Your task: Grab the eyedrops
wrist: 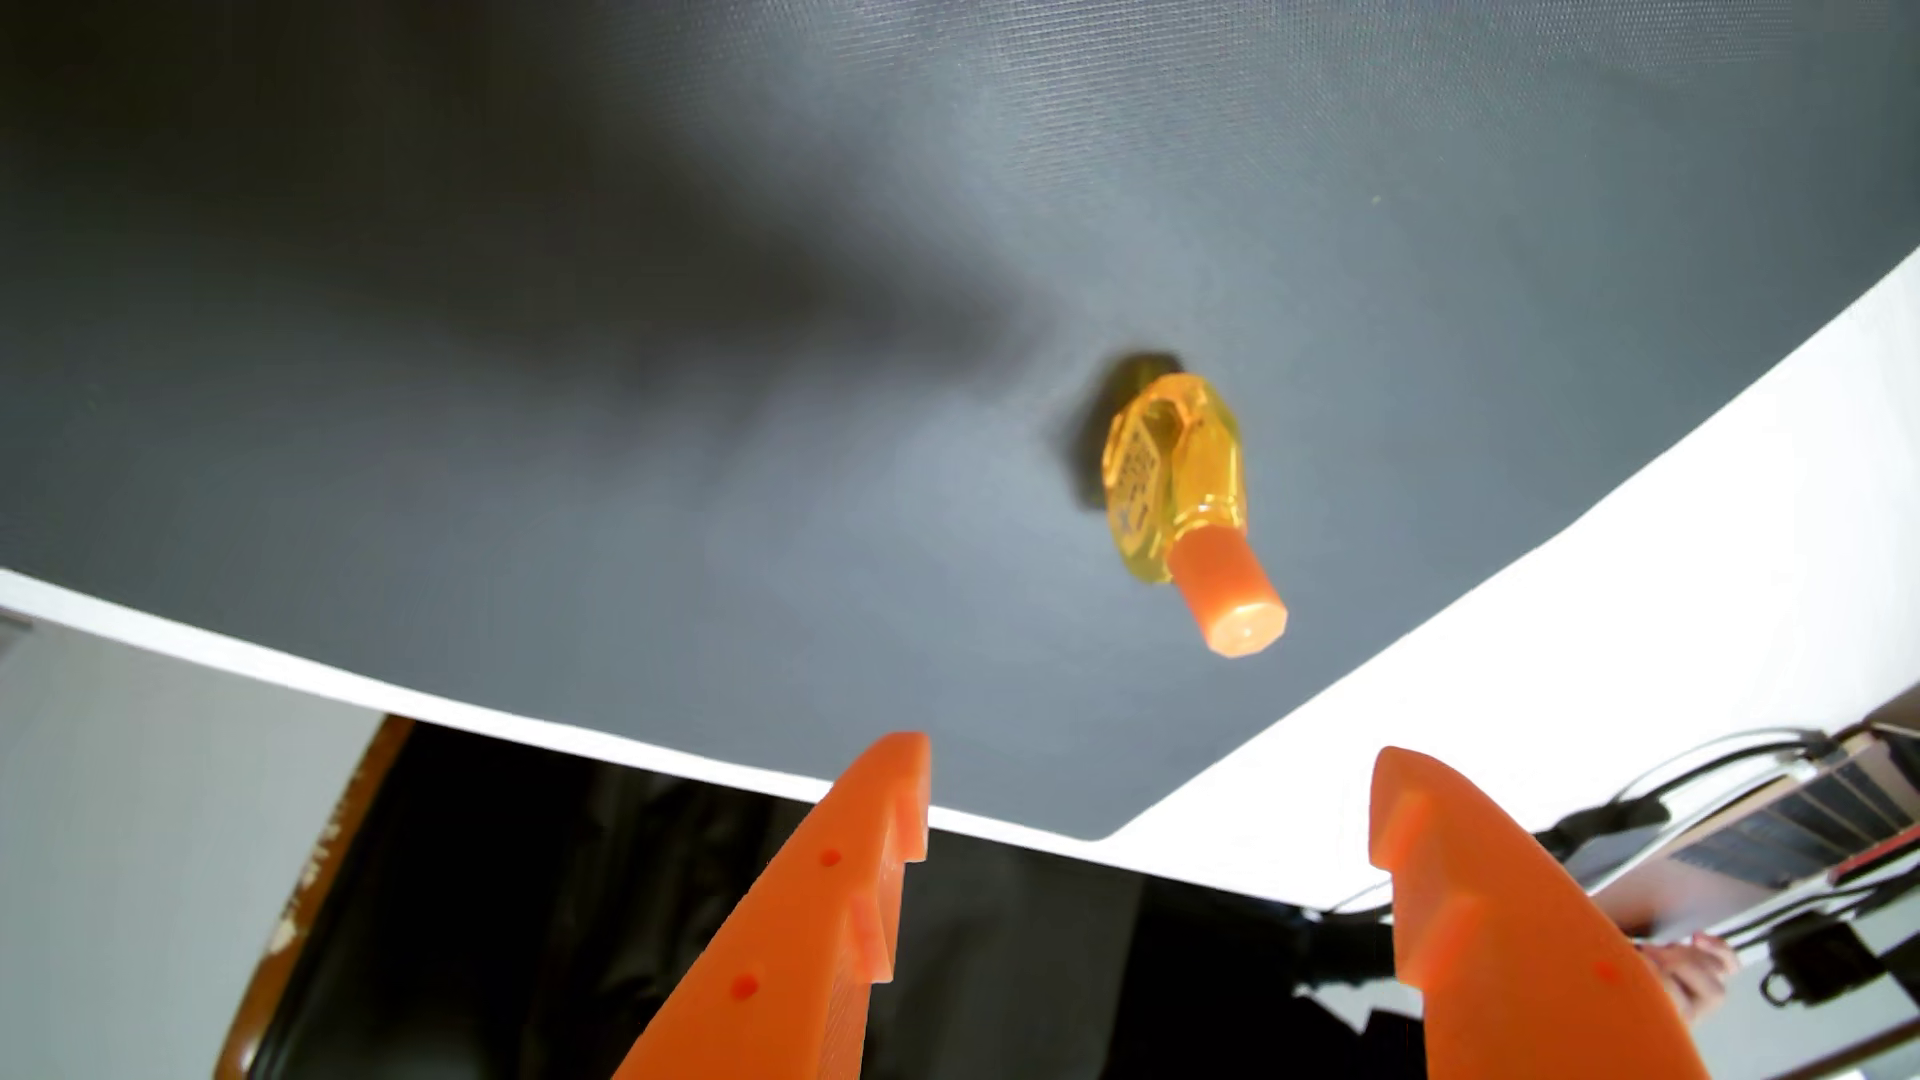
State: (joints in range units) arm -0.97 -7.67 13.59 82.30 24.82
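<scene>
Standing upright on the dark grey mat [727,436], the eyedrops bottle [1179,488] shows in the wrist view as a small amber, see-through faceted body with an orange cap [1231,597] pointing toward the camera, which looks at the scene upside down. It sits well inside the mat, nearer the edge where the mat gives way to the white table surface [1662,623]. Judging by its look, the bottle is light, rigid plastic, glossy and likely slippery on its faceted sides, and tall for its base, so a clumsy nudge could tip it over. The flat faces of the amber body below the cap look like the best place to take hold, since the tapered cap would tend to squirt out of a pinch. The orange gripper [1148,789] enters from the bottom edge with its two fingers [831,914] spread wide and nothing between them; the bottle lies ahead of the gap, roughly in line with it, though apart from the tips. The arm appears pitched so the fingers point toward the far edge of the mat rather than straight down at the bottle, so I judge the reach is not yet finished. A laptop [1787,820] with cables lies on the table at the right edge.
</scene>
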